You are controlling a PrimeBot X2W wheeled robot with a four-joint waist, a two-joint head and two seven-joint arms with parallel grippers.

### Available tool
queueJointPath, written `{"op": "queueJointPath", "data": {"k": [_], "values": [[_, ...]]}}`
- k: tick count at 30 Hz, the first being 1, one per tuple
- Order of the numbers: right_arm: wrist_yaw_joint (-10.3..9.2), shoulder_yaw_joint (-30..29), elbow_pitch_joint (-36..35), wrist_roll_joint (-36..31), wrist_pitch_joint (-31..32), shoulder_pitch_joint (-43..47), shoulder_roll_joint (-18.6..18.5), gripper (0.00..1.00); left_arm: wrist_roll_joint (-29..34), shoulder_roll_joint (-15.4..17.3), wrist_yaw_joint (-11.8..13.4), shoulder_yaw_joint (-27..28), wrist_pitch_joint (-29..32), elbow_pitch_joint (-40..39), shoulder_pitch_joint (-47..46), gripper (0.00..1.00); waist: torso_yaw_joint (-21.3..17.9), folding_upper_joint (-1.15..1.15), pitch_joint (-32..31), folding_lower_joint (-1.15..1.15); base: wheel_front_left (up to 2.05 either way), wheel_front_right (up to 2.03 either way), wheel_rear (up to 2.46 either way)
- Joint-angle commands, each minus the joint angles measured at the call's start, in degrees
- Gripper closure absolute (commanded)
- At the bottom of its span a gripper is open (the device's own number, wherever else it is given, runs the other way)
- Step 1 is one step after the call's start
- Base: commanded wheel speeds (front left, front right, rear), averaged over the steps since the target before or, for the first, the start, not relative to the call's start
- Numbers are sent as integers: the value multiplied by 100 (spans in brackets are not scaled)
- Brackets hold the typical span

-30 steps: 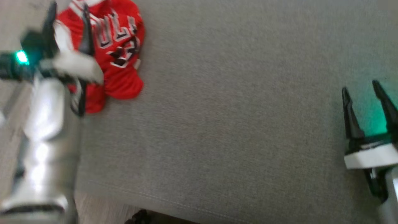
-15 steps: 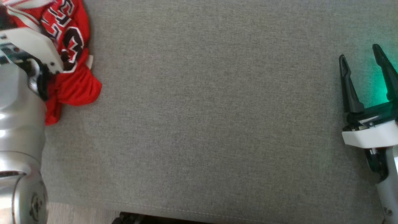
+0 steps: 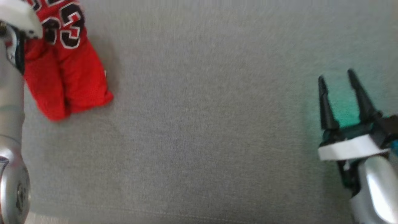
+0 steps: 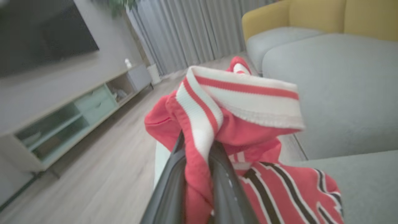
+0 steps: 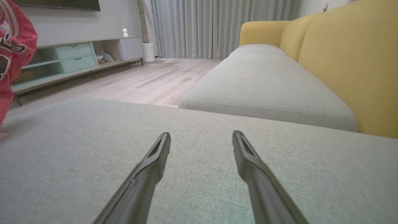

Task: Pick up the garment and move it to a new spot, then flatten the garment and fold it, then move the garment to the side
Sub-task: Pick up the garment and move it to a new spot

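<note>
Since a second ago the left claw point(image 4: 199, 144) has closed, now clamped on the red, white-trimmed basketball jersey point(image 3: 67, 77), which hangs at the head view's upper left, hem seemingly brushing the grey fabric sofa cushion point(image 3: 202, 130). At lower right the right claw point(image 3: 335, 76) waits spread apart. Lift until the hem clears, then carry slowly.

Soft red cloth jersey point(image 3: 68, 77) with ribbed knit trim point(image 4: 248, 96), matt grey woven sofa cushion point(image 3: 202, 124), glossy silver forearm point(image 3: 11, 109), matt black fingers point(image 5: 146, 177).
</note>
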Motion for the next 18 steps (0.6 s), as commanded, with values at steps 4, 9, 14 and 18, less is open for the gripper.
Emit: {"op": "queueJointPath", "data": {"k": [4,9,14,18], "values": [[39,133,-11,62,-12,437,369,0,284,128,-290,-487,-35,-391,-375,100,-511,0,-1504,0,0,0,0],[39,260,44,85,-12,800,590,0,-60,-388,-431,-1016,194,-669,-357,100,-1166,0,-2286,0,0,0,0],[39,357,-15,87,-12,836,616,0,-830,-635,-435,-1674,425,-1039,-145,100,-1705,0,-2435,0,0,0,0],[39,435,-57,116,-12,832,653,0,-1589,-581,-436,-2192,602,-1528,277,100,-2272,0,-2451,0,0,0,0]]}}
